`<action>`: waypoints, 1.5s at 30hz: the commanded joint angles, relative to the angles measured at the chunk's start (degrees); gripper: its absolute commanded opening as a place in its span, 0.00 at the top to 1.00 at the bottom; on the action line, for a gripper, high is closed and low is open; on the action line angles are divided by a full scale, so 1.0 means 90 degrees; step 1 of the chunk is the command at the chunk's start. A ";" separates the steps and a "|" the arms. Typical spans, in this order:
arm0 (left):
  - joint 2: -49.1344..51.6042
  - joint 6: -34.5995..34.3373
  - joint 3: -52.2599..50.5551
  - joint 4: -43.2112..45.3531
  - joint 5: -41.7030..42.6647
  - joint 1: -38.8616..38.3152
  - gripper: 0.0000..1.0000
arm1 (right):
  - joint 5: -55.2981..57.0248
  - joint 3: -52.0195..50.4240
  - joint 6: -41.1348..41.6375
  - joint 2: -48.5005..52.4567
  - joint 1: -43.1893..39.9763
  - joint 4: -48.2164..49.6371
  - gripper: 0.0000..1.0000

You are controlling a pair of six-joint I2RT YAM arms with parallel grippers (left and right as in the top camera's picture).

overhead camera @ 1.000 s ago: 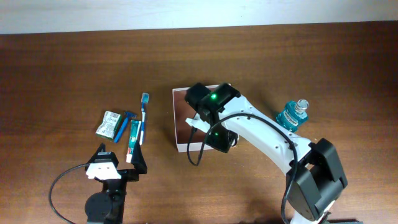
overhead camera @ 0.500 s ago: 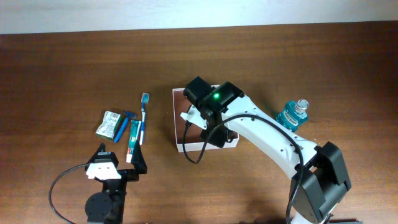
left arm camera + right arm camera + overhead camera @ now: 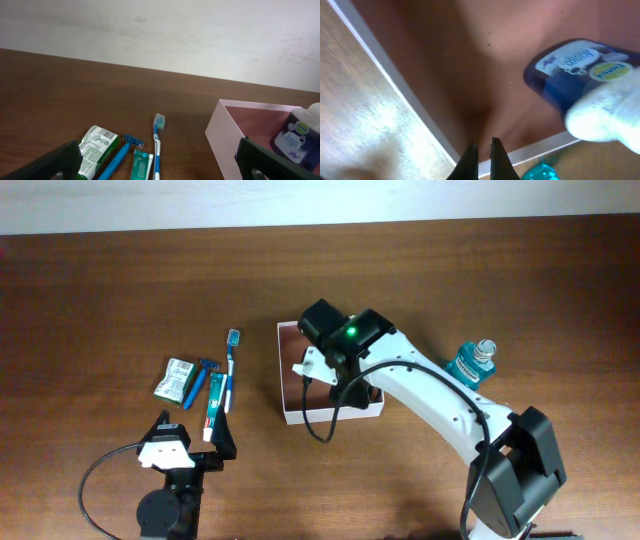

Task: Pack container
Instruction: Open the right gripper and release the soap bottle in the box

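Overhead, you are seeing the bench [image 3: 100,300] carrying the container [image 3: 283,380] near its middle, your right arm [image 3: 430,395] reaching over it. Your left end effector [image 3: 160,162] is sitting spread wide. Your right end effector [image 3: 483,152] is hanging over the container's wall, fingertips pressed nearly together, near a small blue bottle [image 3: 580,75] lying inside.

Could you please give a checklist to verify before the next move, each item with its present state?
1. Dark blue bottle inside the container: ok.
2. Right gripper empty, fingers almost together: ok.
3. Left gripper open, empty: ok.
4. Toothbrush, toothpaste, razor, green packet packed: not ok, on the table.
5. Teal mouthwash bottle packed: not ok, beside the container.
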 commanded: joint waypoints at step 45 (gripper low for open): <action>-0.0056 0.0104 -0.0036 0.0007 -0.0044 0.0015 0.00 | 0.0469 -0.0906 -0.0024 0.0274 -0.0427 0.1637 0.96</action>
